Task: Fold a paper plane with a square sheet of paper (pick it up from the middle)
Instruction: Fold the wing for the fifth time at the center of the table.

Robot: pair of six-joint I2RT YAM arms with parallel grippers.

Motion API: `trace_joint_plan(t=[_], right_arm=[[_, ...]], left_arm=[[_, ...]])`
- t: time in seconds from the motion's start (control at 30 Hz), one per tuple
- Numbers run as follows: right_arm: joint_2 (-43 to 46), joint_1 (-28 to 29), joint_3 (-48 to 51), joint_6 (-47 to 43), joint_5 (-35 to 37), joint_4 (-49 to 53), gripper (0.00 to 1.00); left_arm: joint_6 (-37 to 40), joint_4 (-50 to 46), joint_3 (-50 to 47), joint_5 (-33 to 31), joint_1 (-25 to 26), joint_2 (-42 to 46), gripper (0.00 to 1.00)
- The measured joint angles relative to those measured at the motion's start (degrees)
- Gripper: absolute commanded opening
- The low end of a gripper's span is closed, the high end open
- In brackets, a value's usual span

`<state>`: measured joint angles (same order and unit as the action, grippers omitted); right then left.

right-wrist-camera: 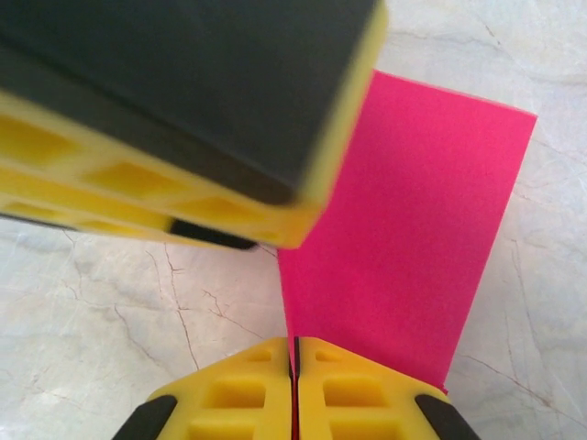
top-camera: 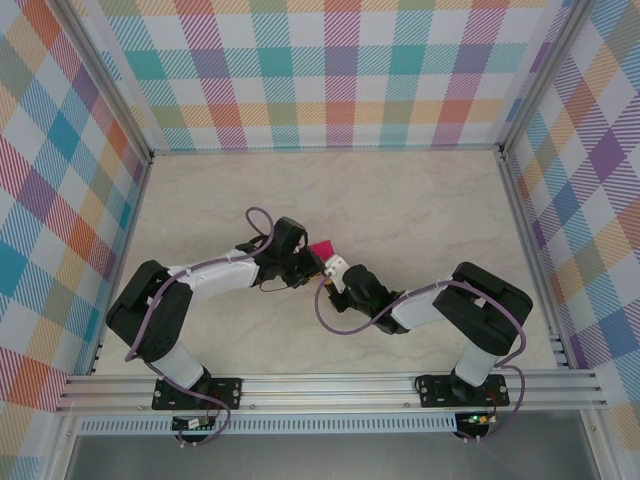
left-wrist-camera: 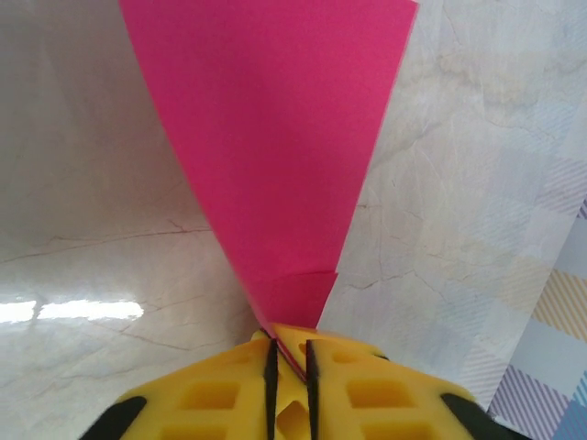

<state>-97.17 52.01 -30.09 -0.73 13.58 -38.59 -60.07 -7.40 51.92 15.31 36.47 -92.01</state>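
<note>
Right end effector [right-wrist-camera: 295, 353] pinches paper plane [right-wrist-camera: 413, 229]; cannot tell whether left end effector [left-wrist-camera: 291, 353] does.

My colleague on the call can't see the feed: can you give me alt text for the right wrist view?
The right pincer, at the bottom, is shut on the near edge of the folded pink paper, which stretches up and to the right over the marble table. The left pincer, yellow with a black pad, looms across the upper left.
</note>
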Motion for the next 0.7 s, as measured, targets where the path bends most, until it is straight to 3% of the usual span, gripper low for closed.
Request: trace_joint_plan(t=[0.23,0.43,0.7], right_arm=[[3.63,-6.58,0.11,6.6,-11.1,0.74,0.03],[4.66,-10.08,0.09,13.62,-20.2,1.36,0.02],[2.32,-11.54,-0.79,23.5,-29.14,0.92,0.01]], left_arm=[[2.54,-1.86,-1.88,-1.16,-5.53,8.39,0.57],[5.75,-1.22,-4.57,-1.62,-6.67,13.09,0.61],[7.45,5.49,-13.68,1.09,-6.67,13.29,0.58]])
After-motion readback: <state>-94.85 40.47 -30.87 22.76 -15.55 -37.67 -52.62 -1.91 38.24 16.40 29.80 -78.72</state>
